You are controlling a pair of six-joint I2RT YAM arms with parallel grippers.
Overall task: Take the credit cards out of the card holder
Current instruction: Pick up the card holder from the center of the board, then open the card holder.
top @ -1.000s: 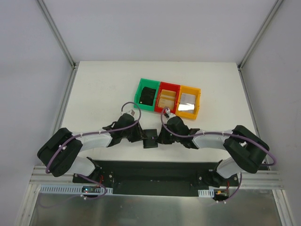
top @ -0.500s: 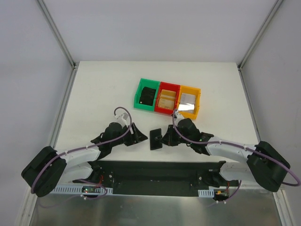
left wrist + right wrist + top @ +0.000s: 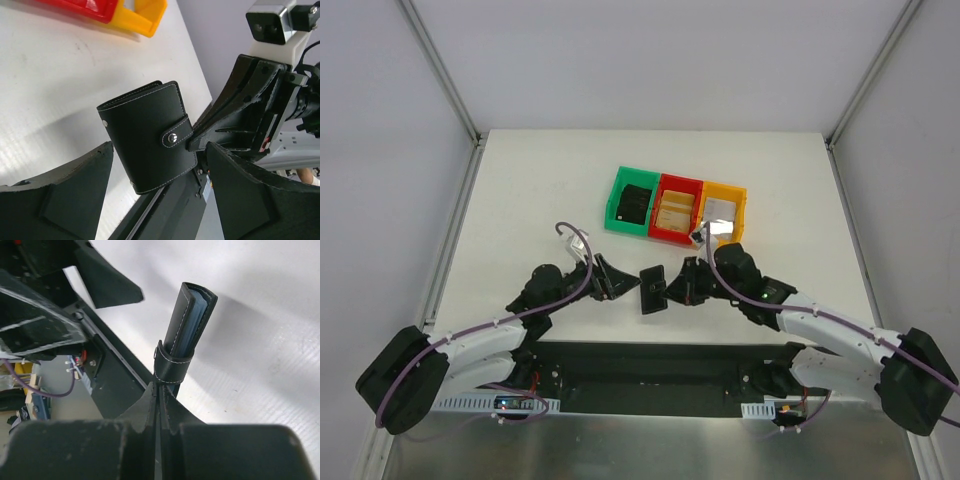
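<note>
Between the two grippers, at the table's (image 3: 520, 200) near edge: card holder (image 3: 653, 290), one, closed, strap (image 3: 181, 131) snapped. Black stitched cover, smooth, rounded spine; grey-blue lining (image 3: 192, 320); metal stud (image 3: 172, 137). Right gripper (image 3: 674, 290) pinches its strap edge. Left gripper (image 3: 625, 285) stands spread and empty, just beside. You should find it light, pliant and probably slick; take the free cover edge opposite the strap.

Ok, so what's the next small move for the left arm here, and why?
Probably close the left tool on the body of the card holder. Its jaws stand open either side of it, the closure tab is snapped shut, and the right tool is pinched shut on the holder's edge by the tab. A second grip would let the snap be pulled open.
</note>
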